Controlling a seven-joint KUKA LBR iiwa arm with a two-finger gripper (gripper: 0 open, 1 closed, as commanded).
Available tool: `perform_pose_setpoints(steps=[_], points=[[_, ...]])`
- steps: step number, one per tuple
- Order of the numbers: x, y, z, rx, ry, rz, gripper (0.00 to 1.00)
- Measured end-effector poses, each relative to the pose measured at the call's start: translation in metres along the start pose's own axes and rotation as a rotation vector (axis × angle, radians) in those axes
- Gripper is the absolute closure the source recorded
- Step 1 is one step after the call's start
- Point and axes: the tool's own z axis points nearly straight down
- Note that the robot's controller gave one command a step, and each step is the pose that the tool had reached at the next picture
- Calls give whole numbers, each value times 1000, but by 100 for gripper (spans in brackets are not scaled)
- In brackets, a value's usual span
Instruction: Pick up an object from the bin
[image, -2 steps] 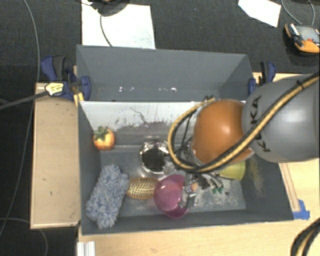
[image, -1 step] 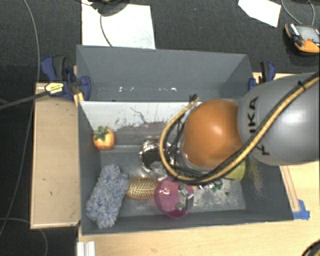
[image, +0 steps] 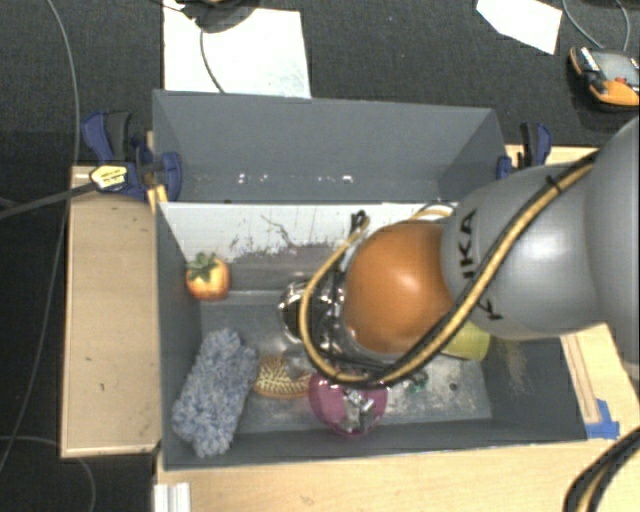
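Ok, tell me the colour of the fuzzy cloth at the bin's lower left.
Greyish blue fuzzy cloth, clearest in the camera view.

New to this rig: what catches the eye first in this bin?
The arm's orange cover dominates the middle of the bin, the gripper over a magenta thing by the near wall. A fluffy blue-grey cloth lies at lower left; an orange toy fruit sits against the left wall.

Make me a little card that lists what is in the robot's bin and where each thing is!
bin: grey metal
end effector: low at the front middle, right at the purple thing
purple thing: round, front middle
holding it: cannot tell
brush: tan, just left of the purple thing
fuzzy cloth: blue-grey, front left
toy fruit: orange, green top, back left
yellow-green thing: partly hidden under the arm
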Motion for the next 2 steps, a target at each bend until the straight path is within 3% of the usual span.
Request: perform_pose_setpoints(steps=[1,2], points=[[-5,-7,44,8,-18,-182,0],[24,-38,41,6,-23,35,100]])
